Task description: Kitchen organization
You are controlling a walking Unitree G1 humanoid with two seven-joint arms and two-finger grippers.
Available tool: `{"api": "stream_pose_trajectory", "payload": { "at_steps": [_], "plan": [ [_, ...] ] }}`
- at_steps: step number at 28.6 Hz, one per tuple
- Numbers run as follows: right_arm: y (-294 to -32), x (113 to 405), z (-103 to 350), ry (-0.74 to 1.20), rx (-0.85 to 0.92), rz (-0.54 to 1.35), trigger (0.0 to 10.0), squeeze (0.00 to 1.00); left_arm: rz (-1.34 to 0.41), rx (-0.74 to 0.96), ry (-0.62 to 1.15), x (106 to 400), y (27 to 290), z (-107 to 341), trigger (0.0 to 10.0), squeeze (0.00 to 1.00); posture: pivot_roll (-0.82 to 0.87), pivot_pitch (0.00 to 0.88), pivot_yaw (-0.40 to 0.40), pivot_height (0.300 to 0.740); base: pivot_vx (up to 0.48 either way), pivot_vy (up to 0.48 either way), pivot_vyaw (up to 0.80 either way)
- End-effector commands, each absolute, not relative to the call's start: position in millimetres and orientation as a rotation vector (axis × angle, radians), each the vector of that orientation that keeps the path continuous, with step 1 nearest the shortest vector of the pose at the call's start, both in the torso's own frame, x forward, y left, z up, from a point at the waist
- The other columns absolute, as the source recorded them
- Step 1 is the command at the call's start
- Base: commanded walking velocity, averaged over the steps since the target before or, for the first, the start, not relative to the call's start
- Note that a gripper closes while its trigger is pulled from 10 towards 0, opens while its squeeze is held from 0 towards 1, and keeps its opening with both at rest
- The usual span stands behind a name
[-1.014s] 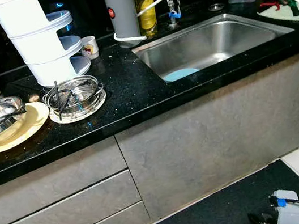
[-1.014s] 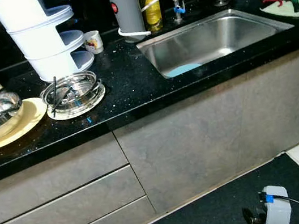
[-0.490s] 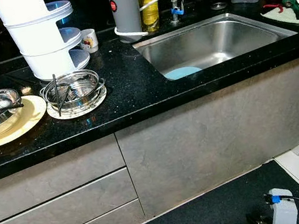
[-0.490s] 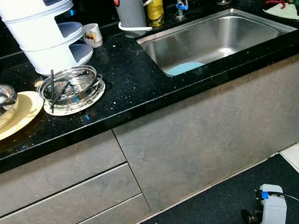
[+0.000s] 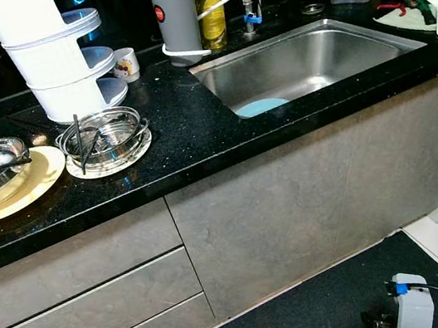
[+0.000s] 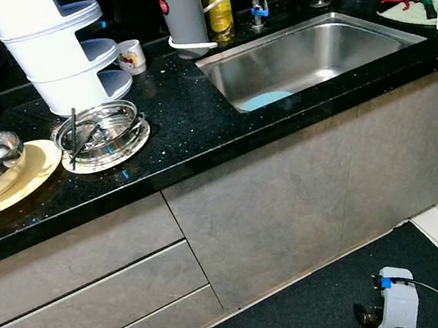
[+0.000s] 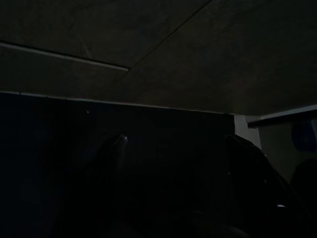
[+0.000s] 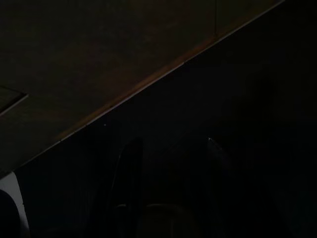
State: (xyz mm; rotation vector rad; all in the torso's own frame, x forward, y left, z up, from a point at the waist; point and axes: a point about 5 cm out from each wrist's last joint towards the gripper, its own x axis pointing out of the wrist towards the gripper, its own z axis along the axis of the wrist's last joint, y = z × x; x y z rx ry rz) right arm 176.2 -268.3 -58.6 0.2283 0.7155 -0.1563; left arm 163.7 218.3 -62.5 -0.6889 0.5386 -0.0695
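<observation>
We see a home kitchen: speckled black stone worktop (image 5: 197, 134), inset stainless steel sink (image 5: 303, 61), grey cabinet drawers (image 5: 90, 295), round steel bowls (image 5: 105, 137) on plates.

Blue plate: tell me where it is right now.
The blue plate lies on the bottom of the steel sink, at its front left corner, right of the metal bowls on the black counter.

No text, label or number is legible on any item.
</observation>
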Motion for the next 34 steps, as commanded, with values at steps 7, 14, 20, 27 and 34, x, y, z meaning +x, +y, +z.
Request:
{"api": "stream_pose_trajectory", "payload": {
  "at_steps": [7, 14, 20, 27, 34],
  "plan": [
    [-269.0, 177.6, -57.5, 0.707, 0.221, -0.152, 10.0, 0.0, -0.066, -0.662, 0.53, 162.5, 226.1, -61.0, 10.0, 0.0, -0.08, 0.0, 0.07, 0.74, 0.0, 0.0, 0.0],
    [-270.9, 179.2, -56.1, 0.707, 0.215, -0.143, 10.0, 0.0, -0.064, -0.661, 0.507, 164.8, 224.5, -59.5, 10.0, 0.0, -0.06, 0.0, 0.047, 0.74, 0.0, 0.0, 0.0],
    [-273.1, 180.2, -55.0, 0.708, 0.213, -0.146, 10.0, 0.0, -0.07, -0.659, 0.5, 166.5, 221.8, -59.1, 10.0, 0.0, -0.07, 0.0, 0.037, 0.74, 0.0, 0.0, 0.0],
    [-273.7, 181.4, -54.4, 0.705, 0.213, -0.154, 10.0, 0.0, -0.071, -0.658, 0.503, 167.2, 221.0, -59.6, 10.0, 0.0, -0.08, 0.0, 0.044, 0.74, 0.0, 0.0, 0.0],
    [-273.4, 180.0, -54.9, 0.704, 0.213, -0.15, 10.0, 0.0, -0.068, -0.658, 0.502, 165.4, 221.8, -59.9, 10.0, 0.0, -0.09, 0.0, 0.049, 0.74, 0.0, 0.0, 0.0]
  ]
}}
